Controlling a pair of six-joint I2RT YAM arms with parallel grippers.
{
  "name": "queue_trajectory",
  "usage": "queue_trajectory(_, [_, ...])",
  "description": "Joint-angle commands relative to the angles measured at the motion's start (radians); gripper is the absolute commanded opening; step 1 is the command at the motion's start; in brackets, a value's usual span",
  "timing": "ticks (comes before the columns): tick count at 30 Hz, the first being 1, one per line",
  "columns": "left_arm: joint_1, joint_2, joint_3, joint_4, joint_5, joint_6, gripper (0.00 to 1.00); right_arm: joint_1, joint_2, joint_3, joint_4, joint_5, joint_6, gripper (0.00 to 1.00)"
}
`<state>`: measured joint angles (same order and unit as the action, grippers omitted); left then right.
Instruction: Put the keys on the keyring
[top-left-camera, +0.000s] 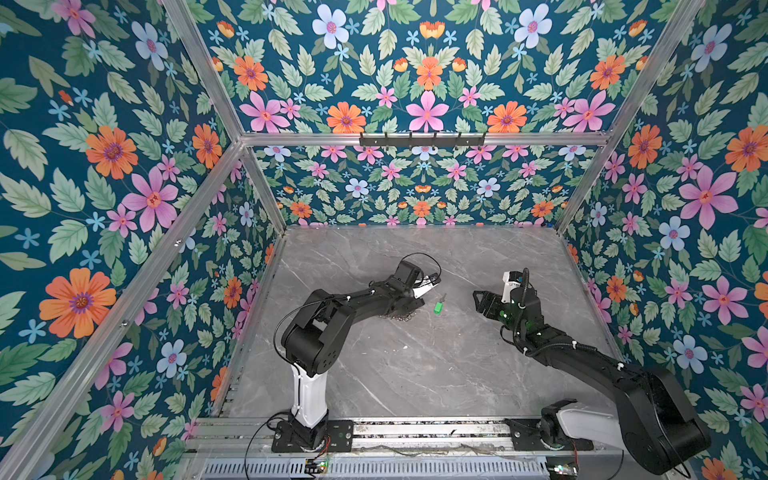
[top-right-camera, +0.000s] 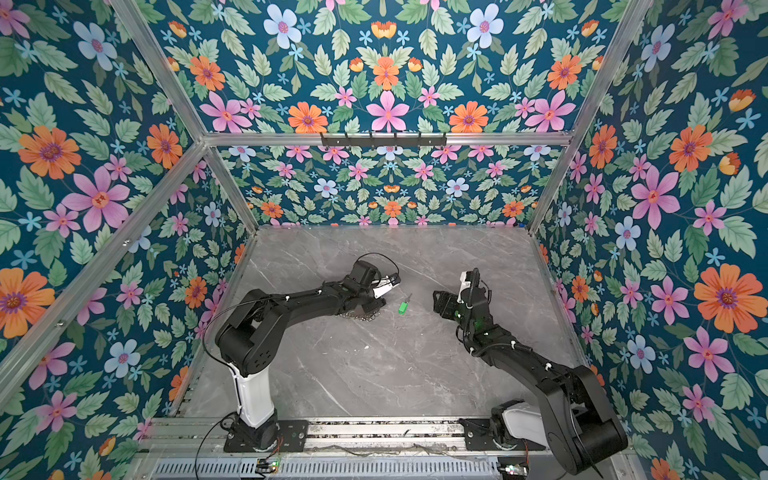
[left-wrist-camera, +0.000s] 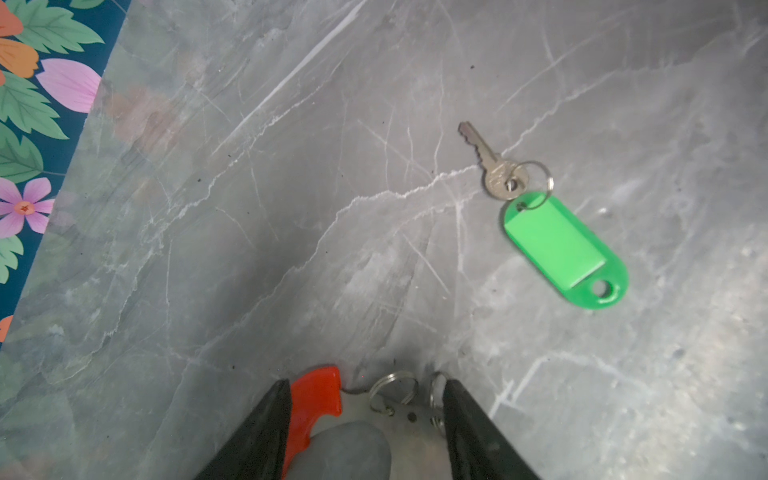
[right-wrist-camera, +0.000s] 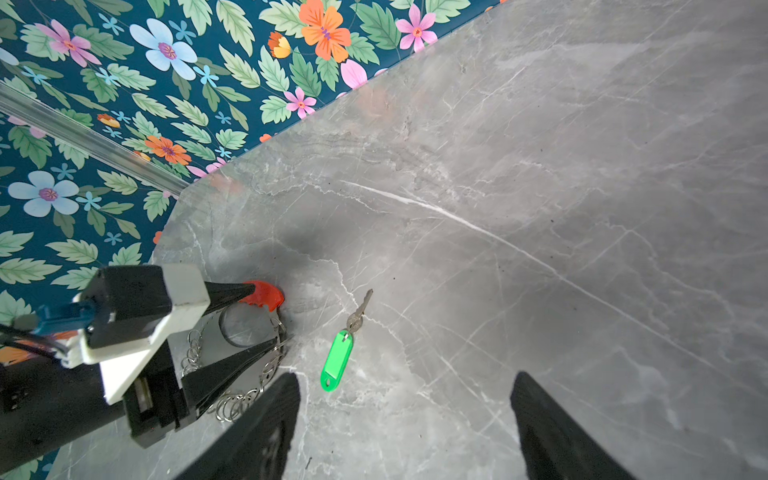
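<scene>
1. My left pincer (left-wrist-camera: 365, 386) is clenched on the keyring (left-wrist-camera: 411, 415), which lies flat on the grey marbled tabletop (top-left-camera: 415, 374), left of the middle in both top views.
2. One finger (left-wrist-camera: 266, 428) presses the outer side of the ring's red arc (left-wrist-camera: 318, 395). The other sits against the opposite rim, among the small silver loops (left-wrist-camera: 392, 390).
3. The right wrist view shows the same grip. The ring is spanned between my two fingertips, and more loops fan out on the tabletop under the lower finger.
4. The key (left-wrist-camera: 505, 178) lies flat on the tabletop, apart from the keyring and not yet on it.
5. A small split ring (left-wrist-camera: 540, 178) joins the key's head to a bright green tag (left-wrist-camera: 557, 245).
6. In both top views the key sits between my two pincers, just right of the left one. Its shaft points towards the back wall and its tag towards the front.
7. My right pincer (right-wrist-camera: 407, 378) is released, with its fingers wide apart and nothing between them.
8. It hovers over bare tabletop near the tag end of the key and touches neither the key nor the keyring.
</scene>
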<state>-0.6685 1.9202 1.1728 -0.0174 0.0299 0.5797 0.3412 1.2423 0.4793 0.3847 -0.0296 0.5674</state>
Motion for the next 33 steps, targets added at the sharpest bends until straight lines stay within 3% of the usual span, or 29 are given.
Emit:
queue_trajectory(1, [-0.005,0.005,-0.001,-0.016,0.013,-0.010,0.61,0.000,-0.002,0.009,-0.003,0.004,0.003,0.81])
queue_trajectory(33, [-0.006,-0.048,-0.058,-0.026,0.024,-0.010,0.68,0.000,0.007,0.011,0.000,-0.002,0.006,0.81])
